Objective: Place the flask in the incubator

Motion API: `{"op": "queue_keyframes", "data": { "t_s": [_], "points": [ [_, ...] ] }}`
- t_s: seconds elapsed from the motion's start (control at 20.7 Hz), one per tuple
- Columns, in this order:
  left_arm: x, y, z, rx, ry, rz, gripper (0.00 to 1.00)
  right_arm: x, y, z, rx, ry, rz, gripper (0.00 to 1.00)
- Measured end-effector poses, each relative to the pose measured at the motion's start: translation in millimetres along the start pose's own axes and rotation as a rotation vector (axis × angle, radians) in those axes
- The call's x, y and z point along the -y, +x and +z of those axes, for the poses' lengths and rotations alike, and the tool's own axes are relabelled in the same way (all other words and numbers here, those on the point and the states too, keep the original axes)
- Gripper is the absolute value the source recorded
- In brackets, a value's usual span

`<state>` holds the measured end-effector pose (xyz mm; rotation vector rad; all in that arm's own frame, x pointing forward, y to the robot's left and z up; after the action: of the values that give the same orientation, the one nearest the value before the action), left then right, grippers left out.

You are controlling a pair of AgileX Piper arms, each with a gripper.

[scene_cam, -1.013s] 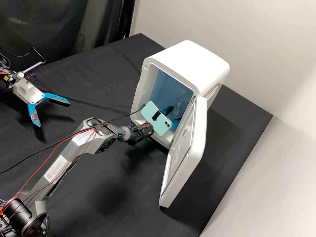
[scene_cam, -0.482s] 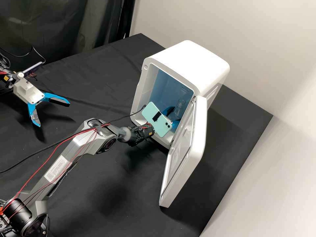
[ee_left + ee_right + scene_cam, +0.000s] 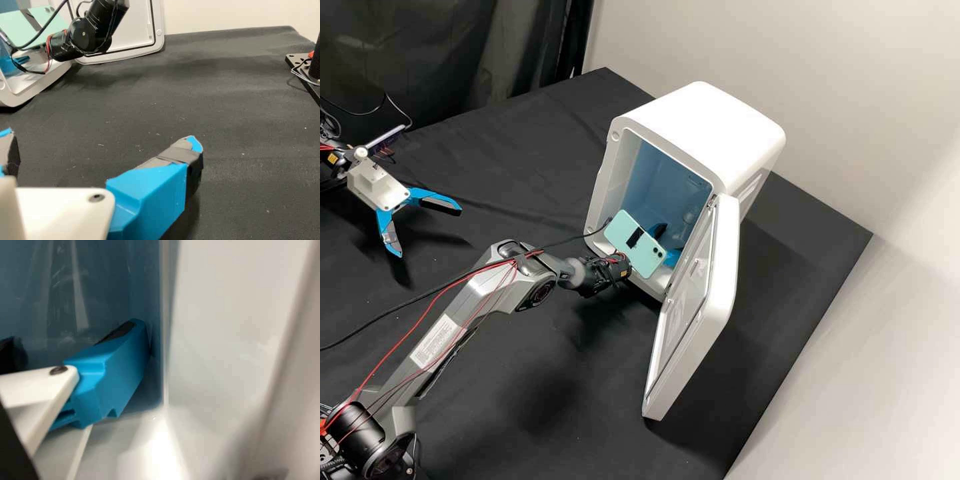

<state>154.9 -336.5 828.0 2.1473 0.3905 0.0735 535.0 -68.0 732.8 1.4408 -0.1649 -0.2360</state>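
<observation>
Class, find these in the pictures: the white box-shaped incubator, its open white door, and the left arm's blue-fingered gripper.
White box-shaped incubator [image 3: 713, 127], high view, on its rounded top.
Open white incubator door [image 3: 685, 303], high view, on its inner face.
Left blue-fingered gripper [image 3: 429, 232], high view, midway between its spread fingertips.

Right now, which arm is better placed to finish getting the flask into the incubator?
Right. The right gripper is inside the incubator, near the flask. The left gripper sits far off across the bench, jaws open and holding nothing.
</observation>
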Motion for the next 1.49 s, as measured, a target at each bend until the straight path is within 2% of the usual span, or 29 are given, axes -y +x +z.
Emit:
{"op": "queue_keyframes", "data": {
  "t_s": [0.29, 0.43, 0.48, 0.53, 0.58, 0.63, 0.77, 0.82, 0.87, 0.96, 1.16, 1.49],
  "points": [
    [0.0, 0.0, 0.0, 0.000, 0.000, 0.000, 1.00, 2.1, 0.3, 1.8, 0.004, 0.001, -0.003, 1.00],
    [0.0, 0.0, 0.0, 0.000, 0.000, 0.000, 1.00, 2.7, 0.4, 2.1, 0.006, 0.034, -0.006, 1.00],
    [0.0, 0.0, 0.0, 0.000, 0.000, 0.000, 1.00, 4.2, -0.3, 2.4, 0.001, 0.059, -0.015, 1.00],
    [0.0, 0.0, 0.0, 0.000, 0.000, 0.000, 1.00, 6.6, -1.3, 2.2, -0.015, 0.085, -0.027, 1.00],
    [0.0, 0.0, 0.0, 0.000, 0.000, 0.000, 1.00, 6.3, -2.7, 4.6, -0.035, 0.098, -0.043, 1.00],
    [0.0, 0.0, 0.0, 0.000, 0.000, 0.000, 1.00, 4.8, -3.6, 5.1, -0.052, 0.095, -0.056, 1.00],
    [0.0, 0.0, 0.0, 0.000, 0.000, 0.000, 1.00, -0.2, -7.4, 5.3, -0.081, 0.118, -0.094, 1.00],
    [0.0, 0.0, 0.0, 0.000, 0.000, 0.000, 1.00, -1.8, -8.8, 5.3, -0.087, 0.132, -0.107, 1.00],
    [0.0, 0.0, 0.0, 0.000, 0.000, 0.000, 1.00, -3.7, -10.0, 4.3, -0.092, 0.157, -0.112, 1.00],
    [0.0, 0.0, 0.0, 0.000, 0.000, 0.000, 1.00, -6.8, -12.2, 3.3, -0.096, 0.180, -0.124, 1.00],
    [0.0, 0.0, 0.0, 0.000, 0.000, 0.000, 1.00, -11.6, -16.0, 2.7, -0.094, 0.202, -0.138, 1.00],
    [0.0, 0.0, 0.0, 0.000, 0.000, 0.000, 1.00, -23.3, -21.4, 6.2, -0.077, 0.200, -0.139, 1.00]
  ]
}}
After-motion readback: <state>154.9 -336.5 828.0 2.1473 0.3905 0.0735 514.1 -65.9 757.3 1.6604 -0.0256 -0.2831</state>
